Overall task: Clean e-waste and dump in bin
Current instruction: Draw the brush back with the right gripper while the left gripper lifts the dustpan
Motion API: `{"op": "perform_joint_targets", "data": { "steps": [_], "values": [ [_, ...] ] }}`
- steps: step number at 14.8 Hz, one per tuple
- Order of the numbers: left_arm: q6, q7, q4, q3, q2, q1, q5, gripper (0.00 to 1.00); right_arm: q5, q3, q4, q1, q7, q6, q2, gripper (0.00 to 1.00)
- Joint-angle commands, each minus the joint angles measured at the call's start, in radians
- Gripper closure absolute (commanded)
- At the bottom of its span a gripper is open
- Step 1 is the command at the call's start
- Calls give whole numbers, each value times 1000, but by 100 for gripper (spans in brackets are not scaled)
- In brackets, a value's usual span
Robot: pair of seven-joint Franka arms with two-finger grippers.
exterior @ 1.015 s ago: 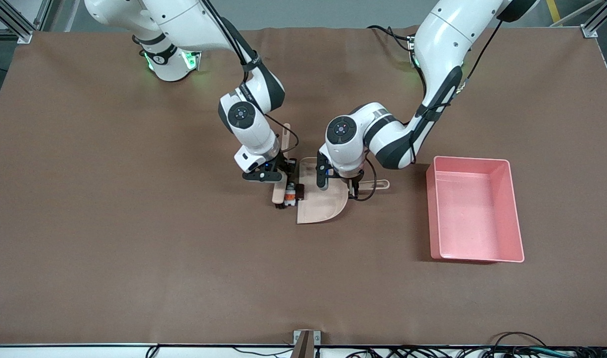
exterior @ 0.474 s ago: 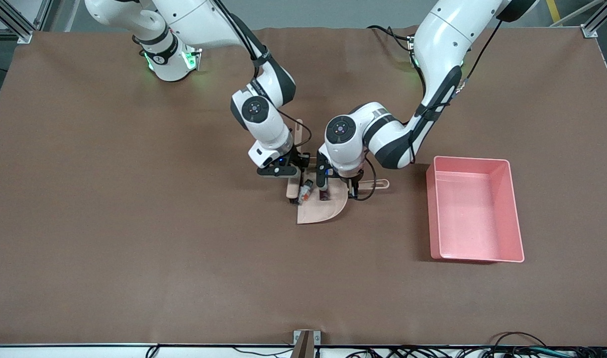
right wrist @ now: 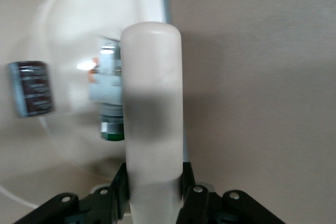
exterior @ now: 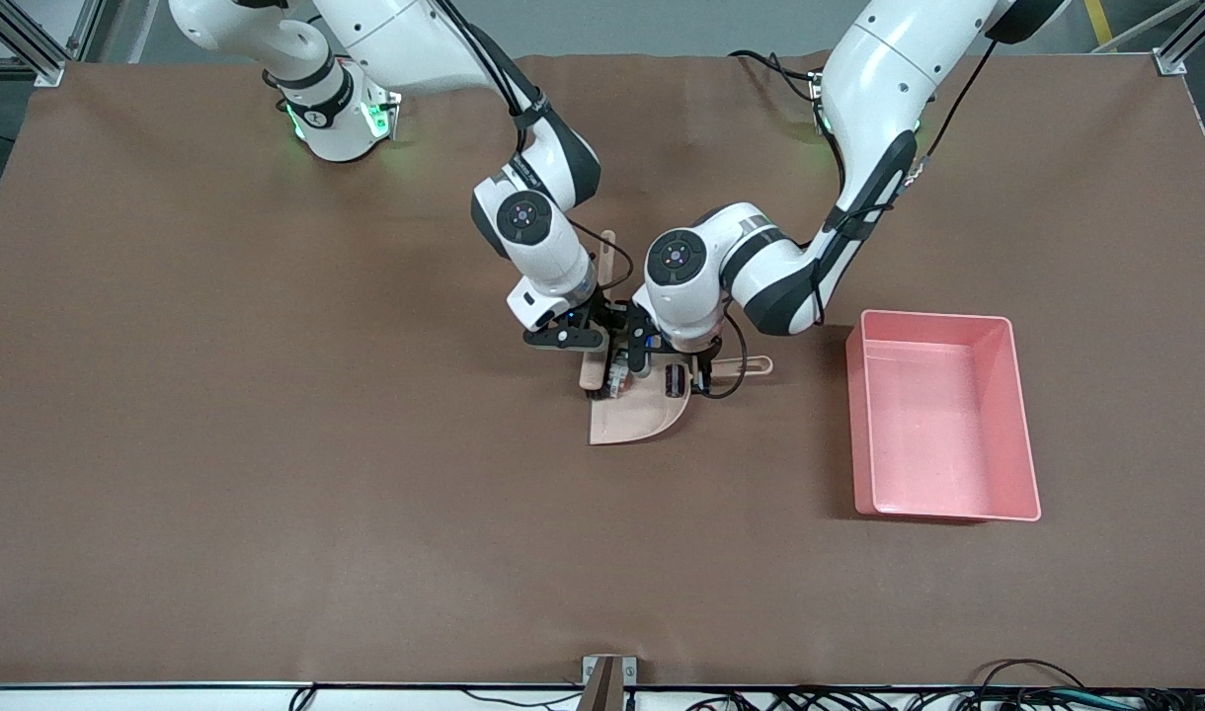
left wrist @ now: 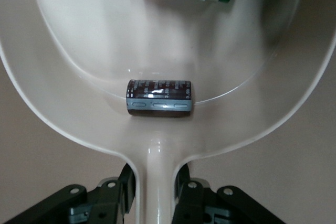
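The beige dustpan [exterior: 642, 417] lies on the table, its handle [exterior: 749, 366] pointing toward the pink bin [exterior: 938, 425]. My left gripper [exterior: 702, 379] is shut on that handle [left wrist: 159, 182]. My right gripper [exterior: 597, 348] is shut on a beige brush [exterior: 606, 259], whose head stands at the pan's mouth [right wrist: 152, 103]. The dark cylinder [exterior: 675, 380] lies deep in the pan near the handle [left wrist: 159, 98]. The white part with the orange band [exterior: 617, 379] lies just inside the pan's mouth, against the brush [right wrist: 105, 95].
The bin stands toward the left arm's end of the table, empty, a short way past the dustpan's handle. Brown cloth covers the table [exterior: 267, 494].
My right gripper has swept the brush toward the left arm's end, pushing both parts off the cloth into the dustpan. The dark cylinder has rolled deeper. The left gripper has stayed put.
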Motion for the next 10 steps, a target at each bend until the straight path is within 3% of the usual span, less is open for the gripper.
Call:
{"op": "perform_joint_targets", "data": {
  "steps": [1,4,7,10],
  "values": [
    [-5,-17,13,-1,13,-4,21,79,8,-26,7,-55,-91,-130,-52,100],
    [22,-22,14,-1,21,1,21,80,6,-126,0,-75,-165,-229,-110,99],
    [83,-30,11,-2,21,28,9,83,5,-285,-9,-76,-357,-356,-173,99],
    [131,-27,14,-5,15,33,-5,84,6,-442,-81,-80,-574,-373,-204,99]
  ]
}}
